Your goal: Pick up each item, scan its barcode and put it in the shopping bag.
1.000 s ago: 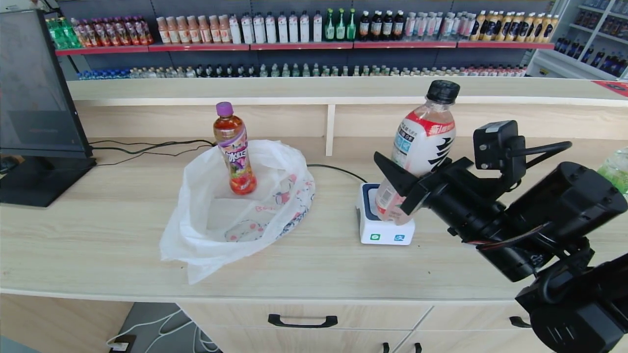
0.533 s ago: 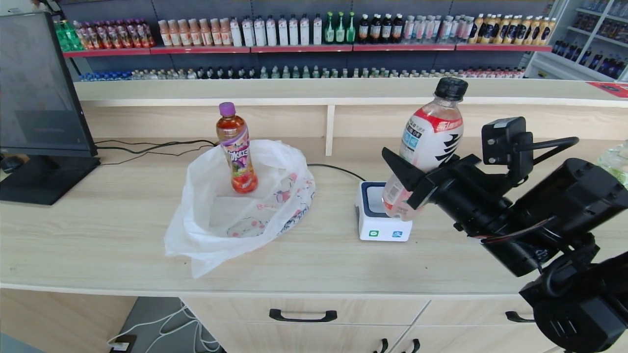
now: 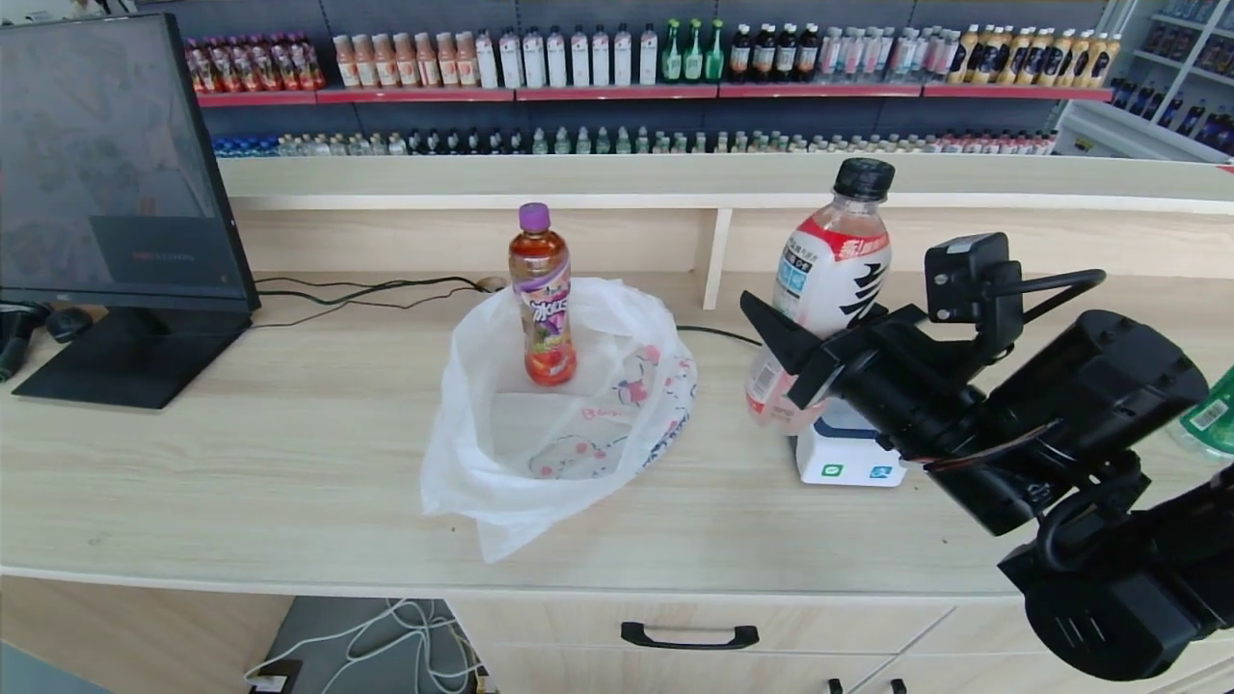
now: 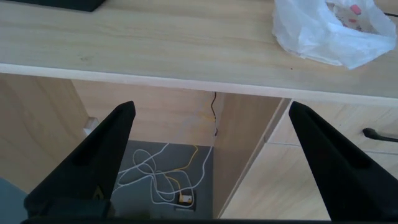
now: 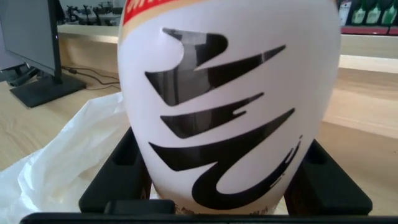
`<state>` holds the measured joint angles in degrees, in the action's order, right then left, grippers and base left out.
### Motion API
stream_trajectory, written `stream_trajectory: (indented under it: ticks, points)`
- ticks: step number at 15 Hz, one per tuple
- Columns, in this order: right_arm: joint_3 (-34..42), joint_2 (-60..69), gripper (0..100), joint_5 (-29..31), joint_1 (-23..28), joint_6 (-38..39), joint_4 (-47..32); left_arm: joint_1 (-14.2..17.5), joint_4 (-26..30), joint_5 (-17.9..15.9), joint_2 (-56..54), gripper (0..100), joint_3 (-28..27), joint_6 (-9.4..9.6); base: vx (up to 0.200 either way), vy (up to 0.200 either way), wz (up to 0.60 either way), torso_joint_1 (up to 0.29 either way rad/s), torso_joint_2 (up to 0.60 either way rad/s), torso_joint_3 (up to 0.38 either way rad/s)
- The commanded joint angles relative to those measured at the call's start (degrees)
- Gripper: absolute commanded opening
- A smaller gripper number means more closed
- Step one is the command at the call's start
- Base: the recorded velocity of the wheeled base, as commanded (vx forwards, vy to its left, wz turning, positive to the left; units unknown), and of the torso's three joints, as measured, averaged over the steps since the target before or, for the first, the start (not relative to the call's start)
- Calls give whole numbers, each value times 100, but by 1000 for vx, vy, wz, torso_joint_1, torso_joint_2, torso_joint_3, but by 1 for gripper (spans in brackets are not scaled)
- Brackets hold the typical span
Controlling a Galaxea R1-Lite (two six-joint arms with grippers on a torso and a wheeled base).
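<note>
The left gripper (image 4: 209, 112) hangs in front of the bench's (image 3: 241, 463) front edge and above the level of its top. Its jaws are spread wide with nothing between them. Beyond them are the open space under the bench and a tangle of cables (image 4: 161, 180) on the floor. A drawer with a black handle (image 3: 688, 636) sits in the bench front.

Over the bench's right part, the right gripper (image 3: 805, 361) has its jaws pinching the lower body of a white-labelled bottle (image 3: 829, 280) with a black cap. The bottle is lifted clear of the bench and slightly tilted, cap uppermost. In the right wrist view the label's black brush strokes face the camera, with a black finger (image 5: 115, 177) on each side. The bottle's base hangs over the bag-side edge of the scanner (image 3: 848, 463), a small white box standing on the bench. A green bottle (image 3: 1210, 414) lies at the bench's far right.

Left of the scanner, the white shopping bag (image 3: 569, 424) lies slumped on the bench with its mouth open. A bottle of red drink (image 3: 542, 299) with a purple cap stands upright in the far part of the bag's mouth.

Farther left, a dark monitor (image 3: 106, 173) stands on its base, with black cords (image 3: 366, 289) running along the bench behind the bag. Beyond a raised wooden ledge (image 3: 675, 178), store shelves (image 3: 617, 92) carry rows of drink bottles.
</note>
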<state>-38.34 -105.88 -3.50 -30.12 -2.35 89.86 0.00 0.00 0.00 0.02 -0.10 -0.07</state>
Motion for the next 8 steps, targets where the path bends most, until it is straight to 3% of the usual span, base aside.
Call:
stream_trajectory:
  ticks: [1, 8]
  points:
    - [19, -74, 0, -2, -20, -2, 14, 0, 0, 0, 6, 100, 1, -1, 0, 200, 0, -2, 2, 2]
    - [11, -56, 0, -2, -20, 7, 14, 0, 0, 0, 6, 100, 1, 7, 0, 200, 0, 2, 4, 6]
